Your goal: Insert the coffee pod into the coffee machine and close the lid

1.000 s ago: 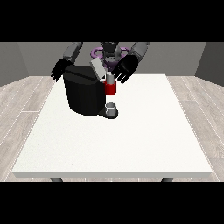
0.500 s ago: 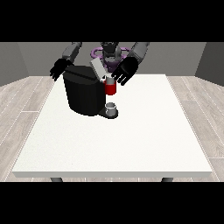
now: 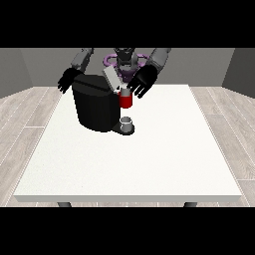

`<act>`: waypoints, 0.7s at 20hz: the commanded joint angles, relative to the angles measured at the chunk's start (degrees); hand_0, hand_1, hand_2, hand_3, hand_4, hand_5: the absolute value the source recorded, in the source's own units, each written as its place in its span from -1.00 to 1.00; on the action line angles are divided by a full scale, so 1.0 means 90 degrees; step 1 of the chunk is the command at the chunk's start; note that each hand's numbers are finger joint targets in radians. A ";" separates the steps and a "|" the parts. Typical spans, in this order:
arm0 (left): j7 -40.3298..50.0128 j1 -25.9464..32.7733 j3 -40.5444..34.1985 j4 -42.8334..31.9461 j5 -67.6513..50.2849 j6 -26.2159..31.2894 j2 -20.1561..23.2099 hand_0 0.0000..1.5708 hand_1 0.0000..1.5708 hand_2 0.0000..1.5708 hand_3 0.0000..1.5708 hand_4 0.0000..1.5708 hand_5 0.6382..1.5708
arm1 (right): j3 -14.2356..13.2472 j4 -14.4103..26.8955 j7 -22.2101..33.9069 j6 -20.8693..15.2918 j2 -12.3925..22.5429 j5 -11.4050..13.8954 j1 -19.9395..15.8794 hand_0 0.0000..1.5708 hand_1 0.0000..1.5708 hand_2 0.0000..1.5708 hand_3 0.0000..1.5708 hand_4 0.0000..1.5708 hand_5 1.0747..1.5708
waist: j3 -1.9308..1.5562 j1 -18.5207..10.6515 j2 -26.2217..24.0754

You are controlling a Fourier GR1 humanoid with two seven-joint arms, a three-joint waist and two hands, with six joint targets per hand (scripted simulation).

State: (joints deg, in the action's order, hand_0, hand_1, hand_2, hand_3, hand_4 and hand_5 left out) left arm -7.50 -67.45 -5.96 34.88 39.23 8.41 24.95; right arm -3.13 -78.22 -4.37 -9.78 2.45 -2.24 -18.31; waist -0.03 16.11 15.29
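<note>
At the upper left of the frame, the hand at the view's left (image 3: 67, 80) hangs behind the back corner of the coffee machine (image 3: 95, 104), its dark fingers spread and slack, holding nothing; part of it is hidden by the machine's top edge. The machine is a squat, matte black block with rounded edges, standing upright on the white table (image 3: 134, 164) in the upper left-centre of the frame. Its front faces the right of the frame, where a red section (image 3: 126, 101) juts out above a small grey cup (image 3: 127, 123) on the low drip base. From the machine's top a flat, pale grey lid (image 3: 111, 78) rises at a slant, its long axis running up and to the left, so the lid stands open. The coffee pod cannot be made out with certainty; whether it sits under the lid is hard to tell. Just right of the lid, the hand at the view's right (image 3: 141, 82) hovers over the red section, fingers extended downward and apart, grasping nothing; whether its fingertips touch the machine cannot be told. The smooth table fills the middle of the frame over a pale wood-plank floor (image 3: 20, 124).
</note>
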 commanded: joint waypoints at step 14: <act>-0.0529 0.0232 0.0289 -0.0102 0.0483 0.0266 0.0396 -1.00 -1.00 -1.00 -1.00 -1.00 1.00 | 0.0025 -0.0093 -0.0087 0.0033 -0.0010 -0.0022 0.0156 -1.00 -1.00 -1.00 -1.00 -0.52 1.00 | 0.0003 0.0047 -0.0017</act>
State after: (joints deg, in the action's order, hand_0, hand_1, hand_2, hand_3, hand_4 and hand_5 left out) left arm -11.03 -66.85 -3.97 34.92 42.35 10.33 27.36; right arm -3.13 -78.14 -5.26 -10.18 2.15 -2.13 -18.42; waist -0.13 16.02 15.61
